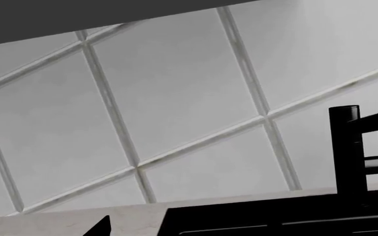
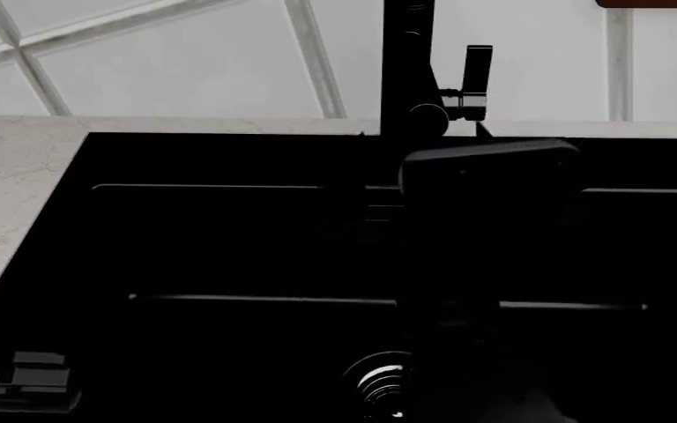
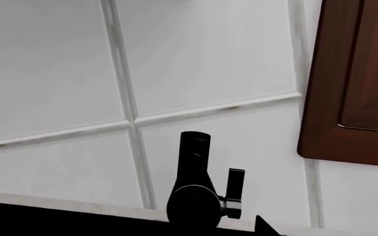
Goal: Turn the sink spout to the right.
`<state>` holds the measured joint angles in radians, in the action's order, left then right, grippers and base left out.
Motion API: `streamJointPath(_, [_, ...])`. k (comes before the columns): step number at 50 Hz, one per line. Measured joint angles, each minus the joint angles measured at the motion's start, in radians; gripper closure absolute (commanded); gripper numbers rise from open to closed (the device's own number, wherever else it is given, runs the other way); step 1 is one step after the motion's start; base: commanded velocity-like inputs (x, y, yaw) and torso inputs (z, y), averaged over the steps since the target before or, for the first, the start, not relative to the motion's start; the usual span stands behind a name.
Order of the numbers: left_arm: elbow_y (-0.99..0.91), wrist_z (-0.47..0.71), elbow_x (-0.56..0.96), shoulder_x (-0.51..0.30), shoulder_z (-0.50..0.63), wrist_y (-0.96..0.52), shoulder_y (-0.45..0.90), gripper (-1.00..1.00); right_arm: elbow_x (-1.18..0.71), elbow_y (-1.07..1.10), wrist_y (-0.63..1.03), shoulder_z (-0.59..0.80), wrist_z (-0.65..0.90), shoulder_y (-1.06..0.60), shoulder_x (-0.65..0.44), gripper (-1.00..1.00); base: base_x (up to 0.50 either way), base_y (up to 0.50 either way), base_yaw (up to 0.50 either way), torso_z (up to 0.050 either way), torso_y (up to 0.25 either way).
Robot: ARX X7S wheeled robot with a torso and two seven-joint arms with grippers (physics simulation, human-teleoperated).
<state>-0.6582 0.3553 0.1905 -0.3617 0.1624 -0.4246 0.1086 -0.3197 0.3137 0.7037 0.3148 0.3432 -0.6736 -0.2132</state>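
Observation:
The sink spout is a slim black upright column behind the sink, a black basin with a silvery drain. In the left wrist view the spout shows a thin arm branching off. In the right wrist view the spout points its arm at the camera, close ahead, with the small lever handle beside it. My right arm reaches over the basin to just in front of the spout; only one of its fingertips shows, well off centre. My left gripper sits low at the basin's near left; one of its fingertips shows.
White tiled wall stands behind the pale stone counter. A brown wooden cabinet hangs at the upper right of the wall. The lever handle sticks up right of the spout.

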Motion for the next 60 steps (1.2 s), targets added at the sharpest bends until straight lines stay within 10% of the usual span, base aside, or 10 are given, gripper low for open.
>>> streamJointPath(60, [0.012,0.01,-0.004,-0.017,0.028,0.006,0.008,-1.0,0.023,-0.26,-0.146,0.038,-0.034,-0.093,0.016,-1.0,0.0,0.0,0.0,0.0,0.0])
